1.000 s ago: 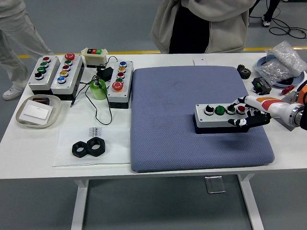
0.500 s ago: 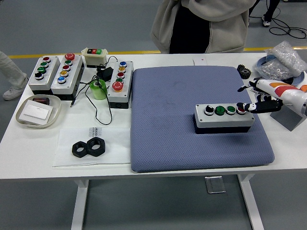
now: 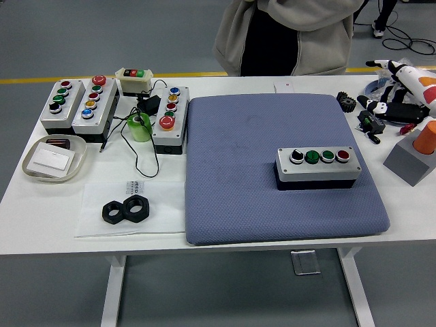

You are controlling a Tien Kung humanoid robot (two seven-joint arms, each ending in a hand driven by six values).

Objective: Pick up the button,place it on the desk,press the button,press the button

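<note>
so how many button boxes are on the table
5. One on the blue mat; four at the far left: two grey side by side, a small cream one behind, one beside the mat.

I can't read any text from here. The only print I can make out is a small dark block on the white sheet (image 3: 129, 199) lying at the table's (image 3: 41, 218) near left, just above the two black nuts (image 3: 126, 210), and it is too small to make out. A small white card (image 3: 286, 86) at the pad's (image 3: 272, 204) far edge carries a faint mark, also unreadable. The button boxes show no legible labels.
</note>
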